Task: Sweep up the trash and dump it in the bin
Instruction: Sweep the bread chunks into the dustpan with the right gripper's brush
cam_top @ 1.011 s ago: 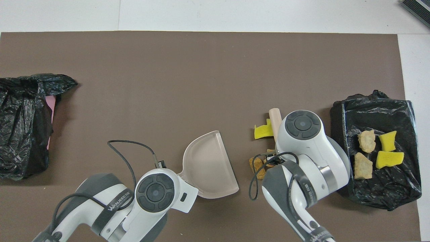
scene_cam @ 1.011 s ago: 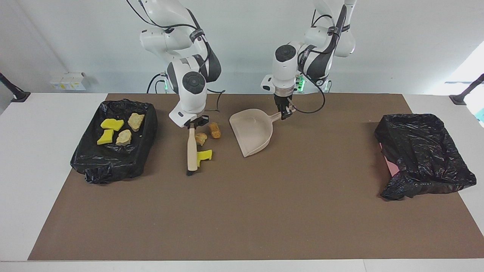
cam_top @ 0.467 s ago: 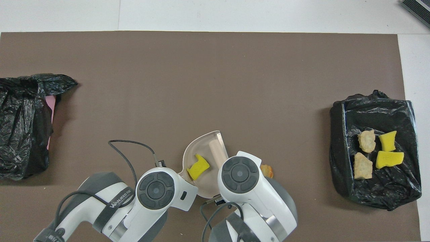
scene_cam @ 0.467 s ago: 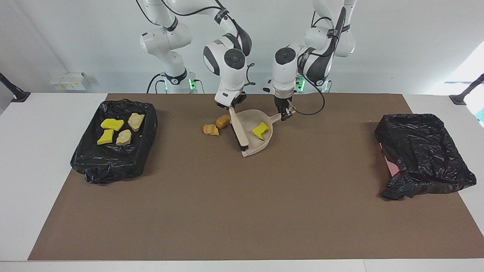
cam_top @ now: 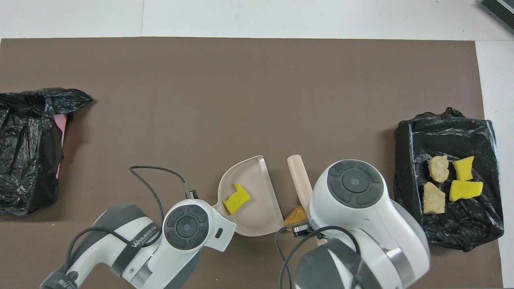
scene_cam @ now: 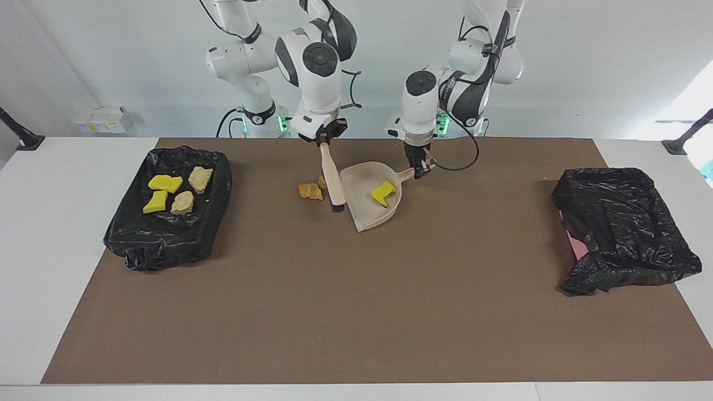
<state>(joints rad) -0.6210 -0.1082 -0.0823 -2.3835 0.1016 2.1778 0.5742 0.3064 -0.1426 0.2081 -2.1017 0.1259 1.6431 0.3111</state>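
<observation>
Facing view, scanning across. Lined bin (scene_cam: 167, 223) at the right arm's end of the bench (scene_cam: 55, 250) has four trash pieces in it: two yellow foam scraps (scene_cam: 165, 182) and two tan lumps (scene_cam: 200, 178). Looks like the dump target, since it is the one already loaded.

Next, two orange lumps (scene_cam: 310, 191) lie loose on the brown mat (scene_cam: 356, 306), just beside the brush (scene_cam: 332, 181), at the dustpan's mouth. Not yet swept.

Right gripper (scene_cam: 324, 142) is clamped on the brush's handle top. Brush hangs at a slant, bristles raised above the mat. My read: the brush needs to get round the lumps for a stroke toward the pan.

Dustpan (scene_cam: 372, 203) sits flat on the mat, open edge facing the lumps, so anything pushed that way slides in. One yellow scrap (scene_cam: 383, 192) is already inside.

Left gripper (scene_cam: 418, 167) is closed on the pan's handle, pinning the pan so a stroke does not shove it off.

Second lined bin (scene_cam: 624, 228) at the left arm's end; no trash visible in it.

Tally: four binned, one in the pan, two loose. Risk: lumps rolling past the pan's edge.
</observation>
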